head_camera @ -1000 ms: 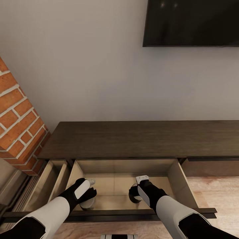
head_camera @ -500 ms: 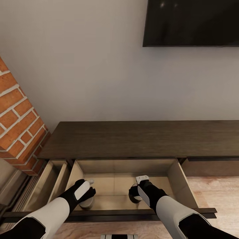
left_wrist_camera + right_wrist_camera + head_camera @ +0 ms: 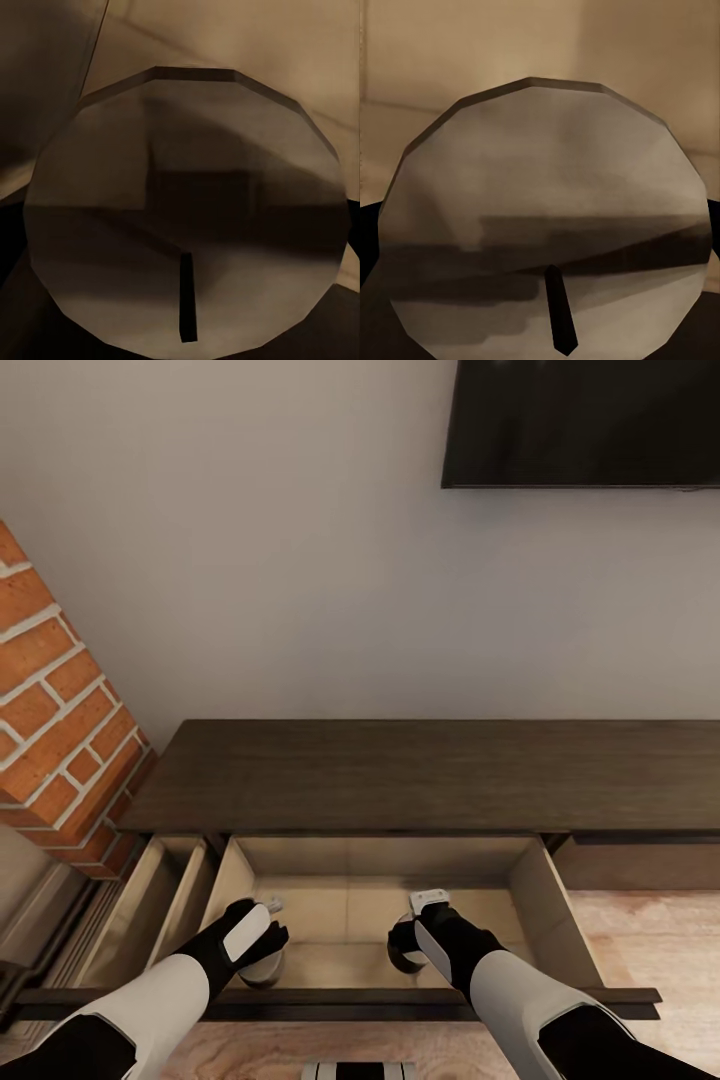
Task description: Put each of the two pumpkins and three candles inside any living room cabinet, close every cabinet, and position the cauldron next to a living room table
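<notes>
The long dark brown cabinet (image 3: 400, 780) stands against the wall with its wide middle drawer (image 3: 556, 905) pulled out, showing a pale wood inside. Both my grippers reach down into that drawer. My left gripper (image 3: 264, 952) is shut on a stubby grey-beige candle (image 3: 262, 972), whose flat top and dark wick loom close in the left wrist view (image 3: 187, 217). My right gripper (image 3: 404, 948) is shut on another candle (image 3: 408, 959), seen just as close in the right wrist view (image 3: 547, 202). Both candles sit low near the drawer's front. No pumpkins, cauldron or table are in view.
A narrower drawer (image 3: 165, 890) at the cabinet's left end also stands open. A red brick column (image 3: 50, 700) rises on the left. A dark TV screen (image 3: 585, 420) hangs on the wall above. Wood floor (image 3: 650, 940) lies to the right of the open drawer.
The head view has shifted slightly, so the TV and cabinet sit a bit differently. Both arms keep nearly the same places in the drawer; the left gripper has sunk slightly.
</notes>
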Tool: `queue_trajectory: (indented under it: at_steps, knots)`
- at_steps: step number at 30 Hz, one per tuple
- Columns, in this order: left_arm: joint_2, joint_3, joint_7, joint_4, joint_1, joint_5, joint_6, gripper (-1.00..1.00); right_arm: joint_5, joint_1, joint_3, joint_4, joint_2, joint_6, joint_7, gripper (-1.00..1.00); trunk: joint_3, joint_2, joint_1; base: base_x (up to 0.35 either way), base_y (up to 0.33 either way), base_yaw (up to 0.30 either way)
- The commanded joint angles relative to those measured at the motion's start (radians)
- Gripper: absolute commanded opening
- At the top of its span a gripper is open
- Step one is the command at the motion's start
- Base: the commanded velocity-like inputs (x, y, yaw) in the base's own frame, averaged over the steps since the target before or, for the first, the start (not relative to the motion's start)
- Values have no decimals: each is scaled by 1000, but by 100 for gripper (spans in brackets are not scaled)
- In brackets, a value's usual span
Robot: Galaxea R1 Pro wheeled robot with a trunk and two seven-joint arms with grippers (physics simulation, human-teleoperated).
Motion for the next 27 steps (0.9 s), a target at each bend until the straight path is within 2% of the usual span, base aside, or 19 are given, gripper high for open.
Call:
queue_trajectory:
  at_steps: [1,10,17,20,27]
  knots:
    - [0,0,-1,0,0,-2,1,-100,-4,0,0,0,0,-1,-1,-100,-2,0,0,0,0,62]
    - [0,0,-2,-5,0,-2,0,-100,-5,0,0,0,0,-2,-1,-100,-14,0,0,0,0,24]
    - [2,1,-2,-8,0,-1,0,-100,-6,0,0,1,0,-8,-1,-100,-16,0,0,9,0,-190]
    - [3,0,-2,-8,0,-2,1,-100,-6,0,0,2,0,-8,-1,-100,-17,0,0,189,0,-165]
    - [2,1,-2,-8,0,0,0,-100,-6,2,0,2,0,-11,-1,-100,-20,0,0,39,0,-4]
